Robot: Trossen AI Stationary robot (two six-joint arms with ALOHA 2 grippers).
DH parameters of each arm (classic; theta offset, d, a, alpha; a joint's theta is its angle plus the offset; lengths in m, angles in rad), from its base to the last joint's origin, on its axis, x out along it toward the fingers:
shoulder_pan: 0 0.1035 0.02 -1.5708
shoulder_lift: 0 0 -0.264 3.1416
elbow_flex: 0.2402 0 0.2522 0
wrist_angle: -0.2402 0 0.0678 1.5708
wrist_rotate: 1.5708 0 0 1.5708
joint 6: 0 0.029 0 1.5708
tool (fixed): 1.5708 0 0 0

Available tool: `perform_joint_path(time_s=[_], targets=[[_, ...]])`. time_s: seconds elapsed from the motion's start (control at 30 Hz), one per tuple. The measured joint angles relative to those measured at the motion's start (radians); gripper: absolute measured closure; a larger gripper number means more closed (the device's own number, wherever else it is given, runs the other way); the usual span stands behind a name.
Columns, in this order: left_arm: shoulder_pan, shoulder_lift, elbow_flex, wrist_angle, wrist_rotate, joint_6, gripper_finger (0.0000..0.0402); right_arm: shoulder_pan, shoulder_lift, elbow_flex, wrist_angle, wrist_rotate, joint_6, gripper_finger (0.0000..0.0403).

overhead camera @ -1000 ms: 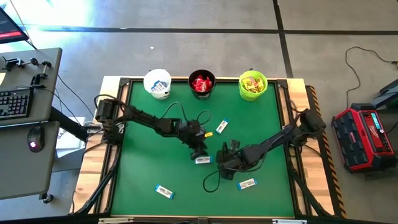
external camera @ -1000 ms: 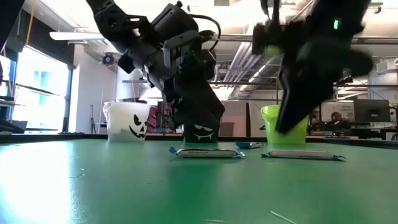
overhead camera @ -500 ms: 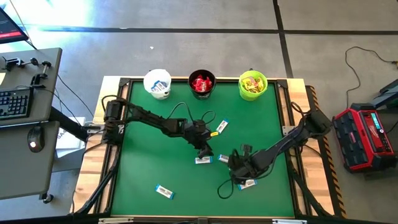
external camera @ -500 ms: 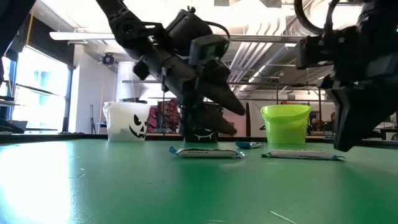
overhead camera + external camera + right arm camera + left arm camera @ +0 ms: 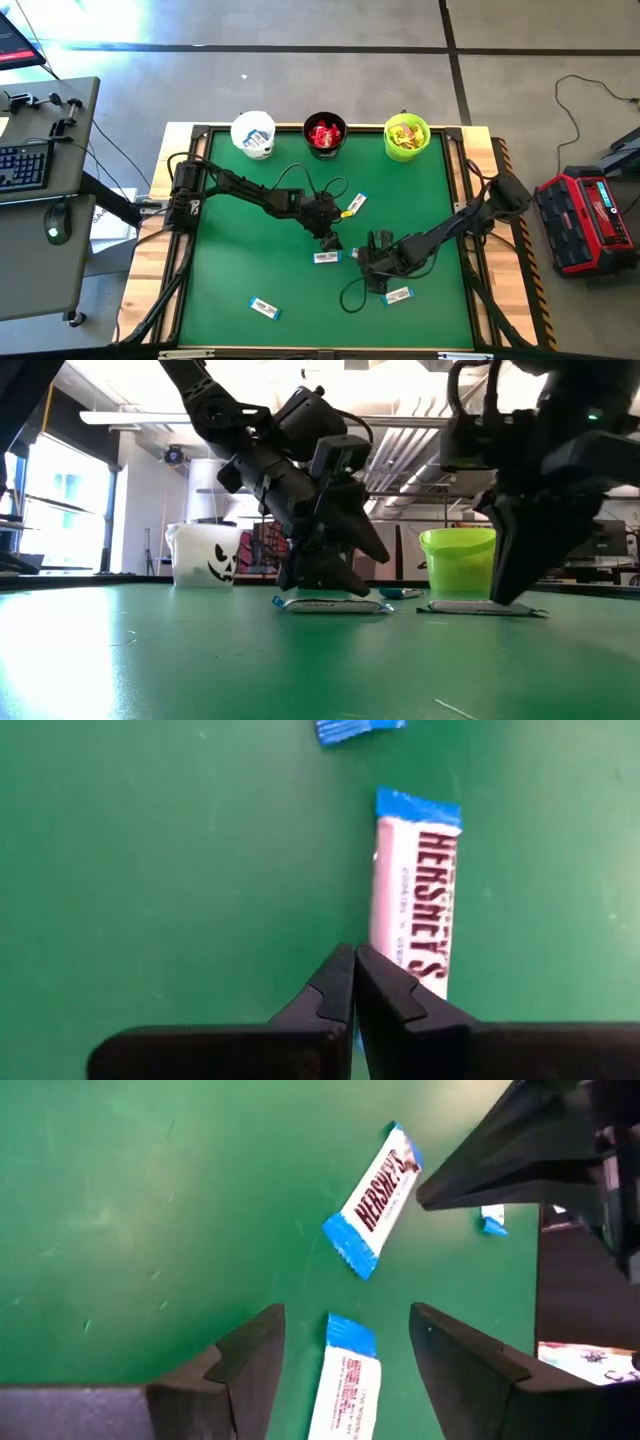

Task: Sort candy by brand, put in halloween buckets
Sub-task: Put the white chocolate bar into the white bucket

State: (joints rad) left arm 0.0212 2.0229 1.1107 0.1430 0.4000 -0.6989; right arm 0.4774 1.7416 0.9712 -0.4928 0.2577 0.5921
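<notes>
Several white-and-blue candy bars lie flat on the green table. My left gripper [image 5: 332,240] [image 5: 347,1320] stands open and slanting down over one bar [image 5: 348,1385] [image 5: 326,257], with a finger on either side of the bar's end. My right gripper [image 5: 365,262] [image 5: 355,955] is shut with nothing between its fingers, and its tips are beside the long edge of a second bar [image 5: 415,890] [image 5: 375,1198]. The white bucket [image 5: 253,133], black bucket [image 5: 324,134] and green bucket [image 5: 406,136] stand along the far edge with candy inside. My right gripper's shut fingertips [image 5: 340,970] come down from above beside the second bar's long edge [image 5: 382,910]. The bar lies flat on the table. Whether the fingertips touch it, I cannot tell.
More bars lie near the table's middle [image 5: 356,203], near the front left [image 5: 264,307] and right of my right gripper [image 5: 397,295]. A raised frame [image 5: 455,160] runs around the table. Loose cables [image 5: 350,298] trail from both arms.
My right gripper swung toward the table's right and near edge, then came back toward the middle and sank beside the second bar. My left gripper has rolled about its wrist and still slants over the first bar. No bar has moved.
</notes>
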Motion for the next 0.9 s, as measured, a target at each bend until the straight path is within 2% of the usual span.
perform_joint_path(time_s=[0.17,0.27,0.6,0.9], targets=[[-0.002,0.0,0.0,0.004,-0.002,-0.015,0.0193,0.004,-0.005,0.082,-0.184,-0.003,-0.01,0.0403],[-0.002,0.009,0.0,0.007,0.0,-0.026,0.0193,0.008,-0.005,0.082,-0.246,-0.033,0.003,0.0403],[-0.003,0.032,0.001,0.021,-0.009,-0.034,0.0193,-0.001,-0.002,-0.005,-0.056,-0.069,-0.009,0.0403],[-0.003,0.032,0.001,0.025,-0.008,-0.034,0.0193,-0.05,0.0,-0.007,0.037,-0.049,-0.08,0.0403]])
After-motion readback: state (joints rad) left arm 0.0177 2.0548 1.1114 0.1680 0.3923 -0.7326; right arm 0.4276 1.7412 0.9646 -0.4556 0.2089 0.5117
